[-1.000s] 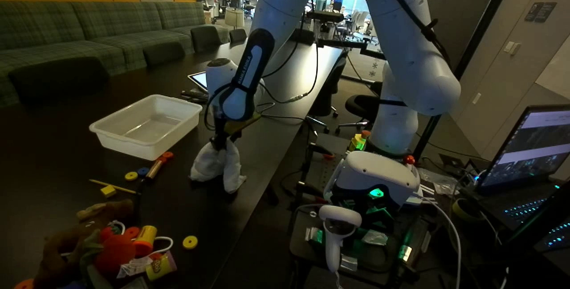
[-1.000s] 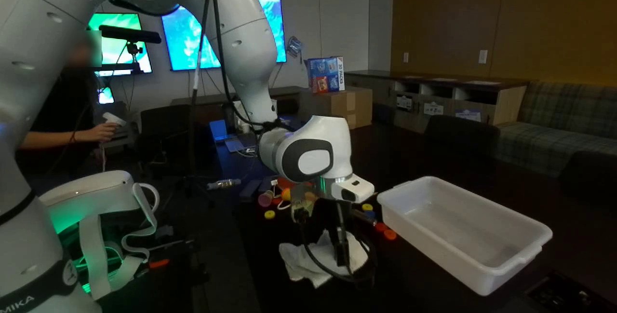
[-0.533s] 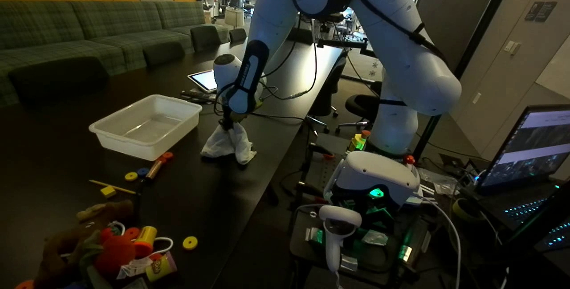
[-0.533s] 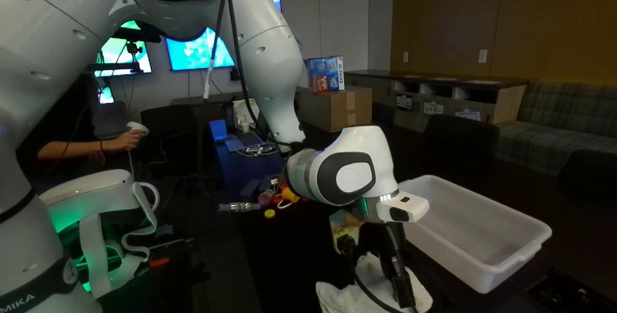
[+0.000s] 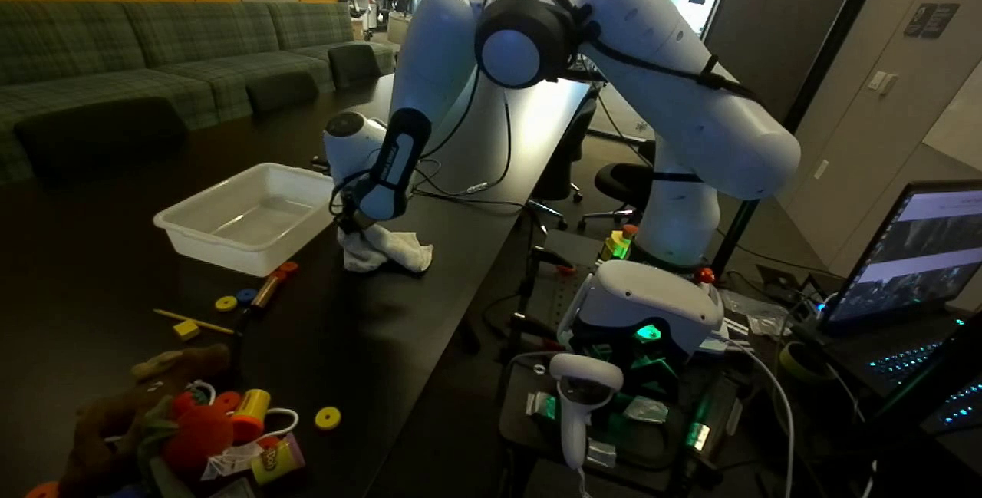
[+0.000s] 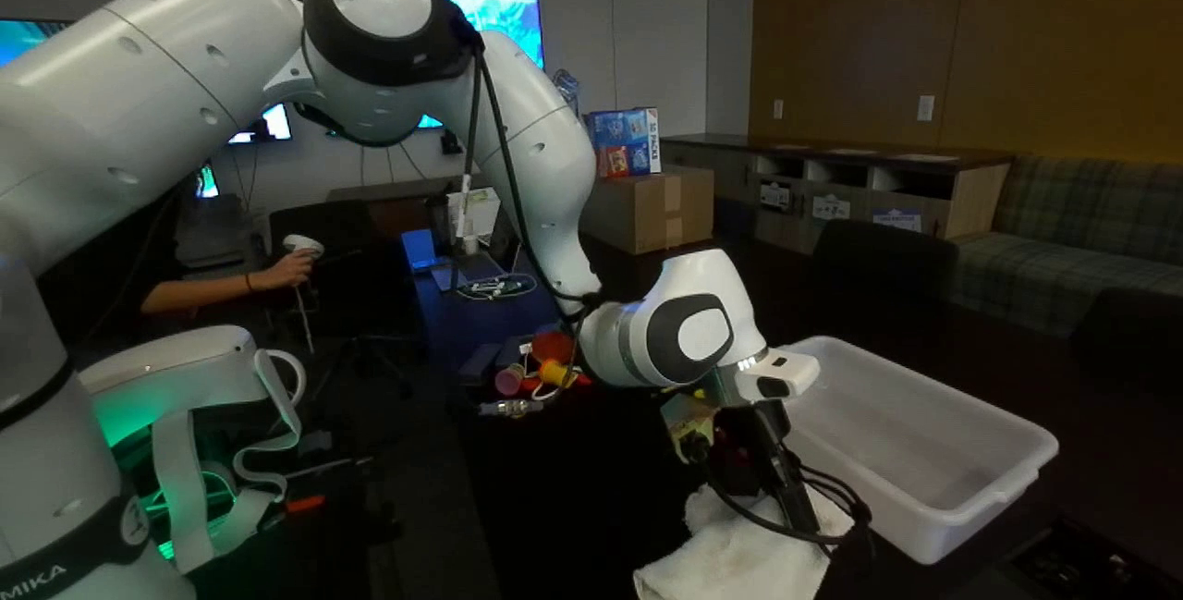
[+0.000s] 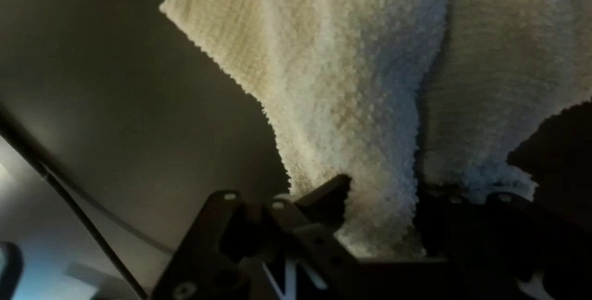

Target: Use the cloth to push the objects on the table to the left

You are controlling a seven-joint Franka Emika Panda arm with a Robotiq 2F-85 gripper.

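My gripper (image 7: 382,193) is shut on the white terry cloth (image 7: 342,87); in the wrist view a fold of it passes between the fingers. In both exterior views the cloth (image 5: 386,250) drapes down onto the dark table (image 5: 376,337), beside the tray, its loose end spread out. Well apart from it lie the objects: a brown plush toy (image 5: 123,413), a red round toy (image 5: 198,436), a yellow-orange cup (image 5: 252,412) and a yellow disc (image 5: 327,417). A yellow block (image 5: 186,330), a thin yellow stick (image 5: 201,321) and small discs lie closer to the tray.
A white plastic tray (image 5: 222,250) stands right beside my gripper; whether they touch I cannot tell. A black cable (image 7: 76,207) runs over the tabletop in the wrist view. The table's edge borders a cart carrying a headset (image 5: 652,298).
My gripper has carried the cloth away from the toy cluster, then sideways toward the tray, and now leans more. The cloth went from a peaked shape to a flatter one. The objects have not moved.
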